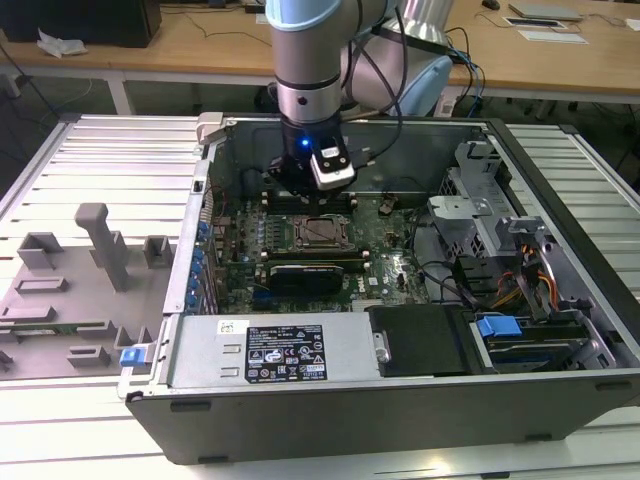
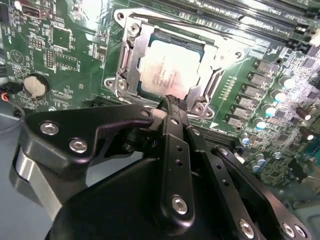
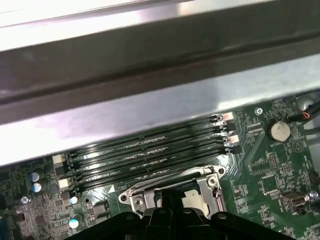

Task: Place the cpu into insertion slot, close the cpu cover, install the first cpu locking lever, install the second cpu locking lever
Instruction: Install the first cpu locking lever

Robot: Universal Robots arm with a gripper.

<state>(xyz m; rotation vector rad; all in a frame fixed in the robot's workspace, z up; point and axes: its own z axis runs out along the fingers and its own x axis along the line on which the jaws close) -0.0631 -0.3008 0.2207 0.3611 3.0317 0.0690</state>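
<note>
The cpu (image 2: pixel 169 67) lies seated in the slot (image 2: pixel 131 45) with the cover (image 2: pixel 212 85) down, and the gripper (image 2: pixel 174 102), pinched together and empty, hangs at the socket's edge, seemingly working a locking lever.

No text is legible; the white label (image 1: pixel 287 353) on the power supply cover bears print too small to read.

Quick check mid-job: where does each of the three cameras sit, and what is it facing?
Exterior view: off the arm, looking down into the open computer case; arm and gripper over the green motherboard.
Second wrist view: on the wrist, facing the silvery-grey square cpu in the metal-rimmed insertion slot, past the gripper.
First wrist view: on the wrist, facing the long black memory slots.
All share the slot.
</note>
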